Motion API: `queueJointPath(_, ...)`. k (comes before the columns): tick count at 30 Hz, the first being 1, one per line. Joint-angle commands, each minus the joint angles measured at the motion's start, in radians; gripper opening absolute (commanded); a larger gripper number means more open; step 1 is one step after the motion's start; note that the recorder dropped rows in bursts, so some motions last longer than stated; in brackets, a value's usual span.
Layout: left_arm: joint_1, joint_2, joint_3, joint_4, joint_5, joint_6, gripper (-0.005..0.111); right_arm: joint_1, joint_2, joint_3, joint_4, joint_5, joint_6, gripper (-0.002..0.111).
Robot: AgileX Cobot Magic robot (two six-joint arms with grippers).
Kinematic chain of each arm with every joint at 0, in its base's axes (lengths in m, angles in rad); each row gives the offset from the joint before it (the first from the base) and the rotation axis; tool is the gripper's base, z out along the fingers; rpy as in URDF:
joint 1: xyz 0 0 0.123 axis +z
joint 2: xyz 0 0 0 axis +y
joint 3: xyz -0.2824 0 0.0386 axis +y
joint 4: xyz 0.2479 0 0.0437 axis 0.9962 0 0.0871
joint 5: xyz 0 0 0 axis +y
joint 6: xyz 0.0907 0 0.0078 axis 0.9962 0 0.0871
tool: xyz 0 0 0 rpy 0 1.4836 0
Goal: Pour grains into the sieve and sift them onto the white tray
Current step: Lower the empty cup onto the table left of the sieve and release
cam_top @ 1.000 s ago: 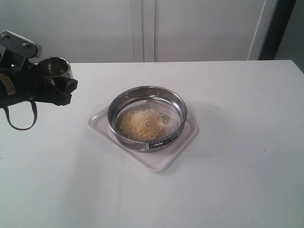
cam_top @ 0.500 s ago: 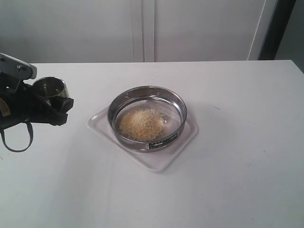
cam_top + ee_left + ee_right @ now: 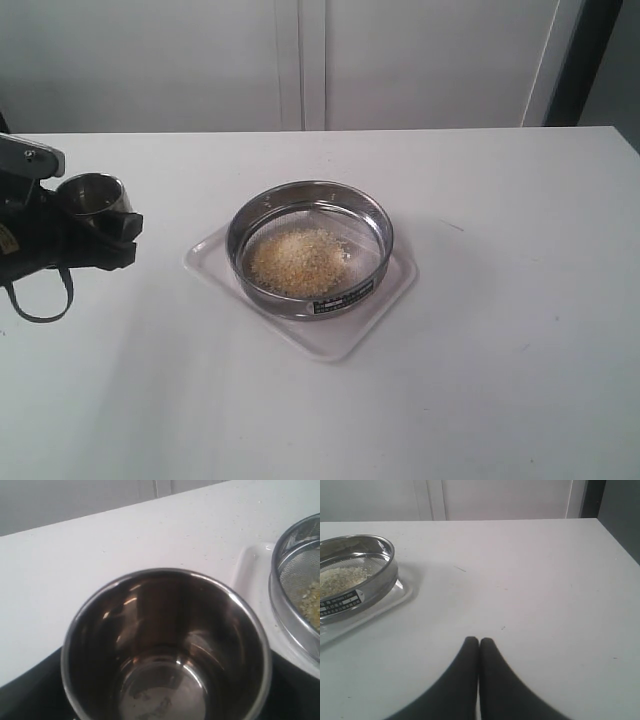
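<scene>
The sieve (image 3: 310,245) rests on the white tray (image 3: 392,290) mid-table, and a pile of pale yellow-beige grains (image 3: 298,260) lies on its mesh. At the far left my left gripper (image 3: 95,225) is shut on a small steel cup (image 3: 92,195), held upright and low over the table. In the left wrist view the cup (image 3: 165,650) looks empty, with the sieve (image 3: 295,580) and tray (image 3: 250,575) to one side. The right wrist view shows my right gripper (image 3: 479,641) shut on nothing above bare table, the sieve (image 3: 355,577) off to its side. The right gripper is outside the exterior view.
The white table (image 3: 500,380) runs to a pale wall at the back (image 3: 300,60). A dark edge (image 3: 590,60) stands at the back right, past the table's right corner.
My left gripper has carried the steel cup down and to the left, away from the sieve. Sieve, tray and grains have stayed put.
</scene>
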Motion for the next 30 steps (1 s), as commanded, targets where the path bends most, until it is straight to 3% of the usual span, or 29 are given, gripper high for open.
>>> queueJointPath(1,0.005,0.041,0.008,-0.019,-0.038,-0.001,0.000,0.001,-0.006,0.004,0.000,-0.006,0.000,0.000)
queueJointPath(9,0.005,0.114,0.008,-0.046,-0.134,0.003,0.000,0.001,-0.006,0.004,0.000,-0.006,0.000,0.000)
queueJointPath(23,0.005,0.204,0.008,-0.046,-0.168,0.006,0.000,0.001,-0.006,0.004,0.000,-0.006,0.000,0.000)
queueJointPath(30,0.005,0.227,-0.001,-0.122,-0.160,0.050,0.000,0.001,-0.006,0.004,0.000,-0.006,0.000,0.000)
